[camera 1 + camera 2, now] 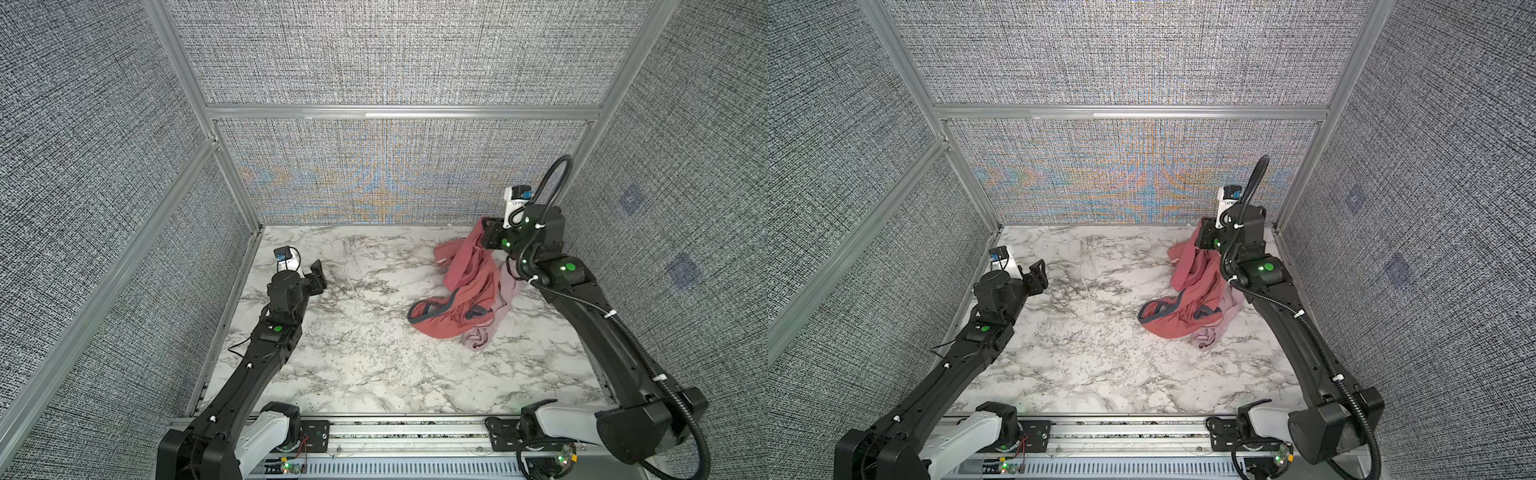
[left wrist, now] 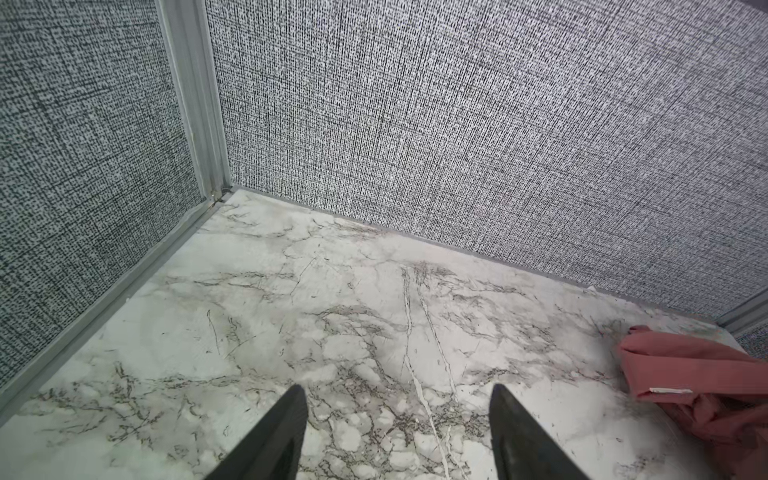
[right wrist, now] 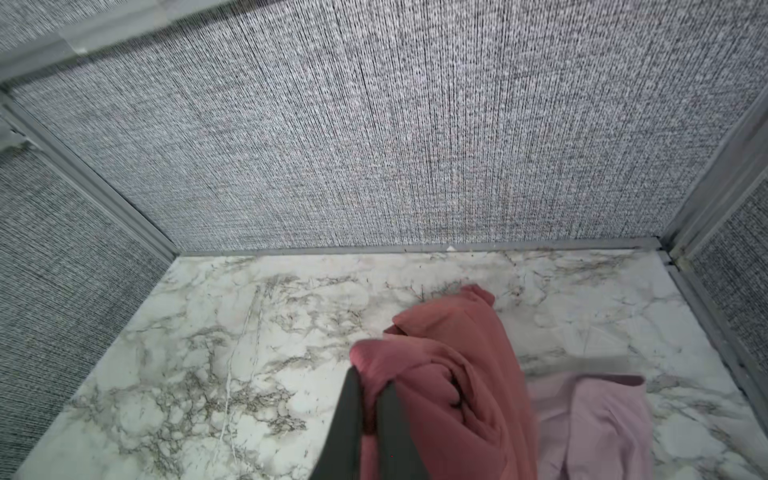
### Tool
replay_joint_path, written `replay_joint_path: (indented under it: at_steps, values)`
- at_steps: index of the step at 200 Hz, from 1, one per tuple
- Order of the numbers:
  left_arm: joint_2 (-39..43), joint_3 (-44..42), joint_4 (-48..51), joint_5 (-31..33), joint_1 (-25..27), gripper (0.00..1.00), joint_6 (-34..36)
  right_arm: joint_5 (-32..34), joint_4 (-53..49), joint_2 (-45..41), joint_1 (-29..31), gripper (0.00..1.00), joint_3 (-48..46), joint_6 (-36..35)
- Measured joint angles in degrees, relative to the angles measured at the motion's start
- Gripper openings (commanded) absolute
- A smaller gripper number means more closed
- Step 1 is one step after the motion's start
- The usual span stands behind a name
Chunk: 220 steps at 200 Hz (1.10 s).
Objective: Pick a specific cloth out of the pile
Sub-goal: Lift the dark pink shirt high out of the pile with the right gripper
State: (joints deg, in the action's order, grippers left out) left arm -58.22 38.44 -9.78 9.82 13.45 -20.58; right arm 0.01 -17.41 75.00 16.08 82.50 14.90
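Note:
My right gripper is shut on a bunched fold of the cloth, plain salmon-red fabric. It holds that fold above the table while the rest drapes down into the pile at the back right. A salmon garment with grey-blue edging lies at the pile's front. A pale lilac-pink garment lies on its right. My left gripper hovers open and empty at the far left.
The marble table is walled by grey fabric panels at the back and on both sides. In the left wrist view, a salmon-red fold with a small white tag shows at the edge. A metal rail runs along the front.

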Motion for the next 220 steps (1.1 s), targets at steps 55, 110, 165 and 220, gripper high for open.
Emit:
replay_joint_path:
  at_steps: [55, 110, 165, 220]
  values:
    - [1.4, 5.5, 4.3, -0.8, 0.0, 0.72, 1.0, -8.1, -5.3, 8.7, -1.8, 0.00, 23.8, -0.3]
    - [1.6, 10.1, 8.7, -0.8, 0.0, 0.74, 2.4, -21.9, -10.3, 22.5, -3.0, 0.00, 52.0, 2.3]
    - [1.9, 14.8, 12.9, 1.7, 0.0, 0.74, 4.1, -42.9, -2.7, 30.2, -2.6, 0.00, 60.7, 16.7]
    - [7.4, 17.1, 16.9, 5.3, 0.0, 0.75, 4.7, -49.7, -0.4, 32.0, 4.6, 0.00, 61.5, 21.0]
